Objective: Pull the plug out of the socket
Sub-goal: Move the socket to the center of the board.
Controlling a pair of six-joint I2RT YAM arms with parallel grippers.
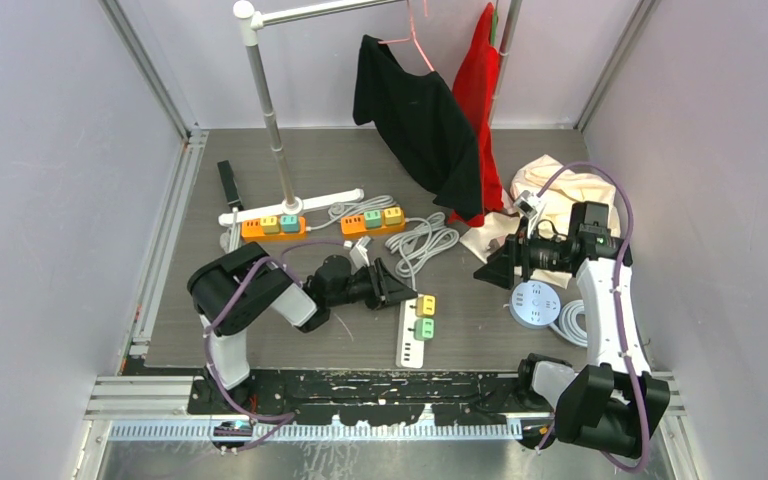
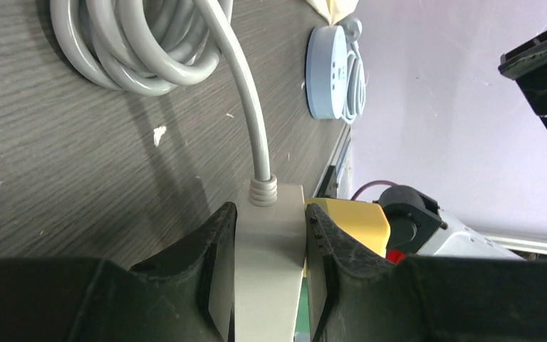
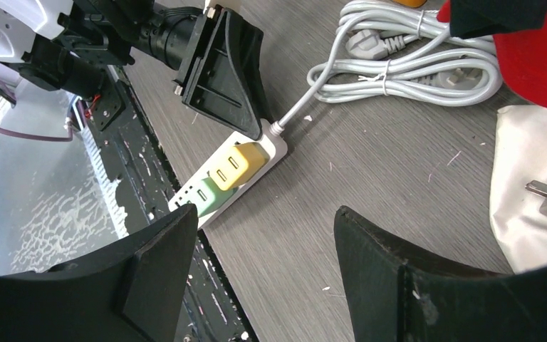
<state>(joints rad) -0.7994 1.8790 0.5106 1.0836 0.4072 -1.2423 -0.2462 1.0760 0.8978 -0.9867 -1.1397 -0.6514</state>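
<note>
Holding the white power strip (image 2: 269, 249) by one end, the left pincer (image 2: 271, 214) had its two fingers pressed on the strip's two sides, right where the gray cord (image 2: 246, 100) went in. The fingers were closed only as far as the strip let them, and nothing else was in that grip. I think this hold was there to keep the strip from sliding or lifting when a plug got tugged. The strip lay near the front edge of the table, its held end raised. Two plugs sat in it. The yellow plug (image 3: 236, 165) was closest to the held end, and the green plug (image 3: 203, 194) was just beside it, farther along. Both looked pushed all the way in, so the pulling was not yet done. The right pincer (image 1: 495, 265) hung over the table on the other side of the strip, well apart from both plugs. Its fingers were spread wide with nothing between them. It was probably open like that so it could go around a plug and squeeze it. Which plug was meant, I could not tell. A round blue box (image 1: 537, 303) lay near the right pincer, and it did not look like part of the job.
</note>
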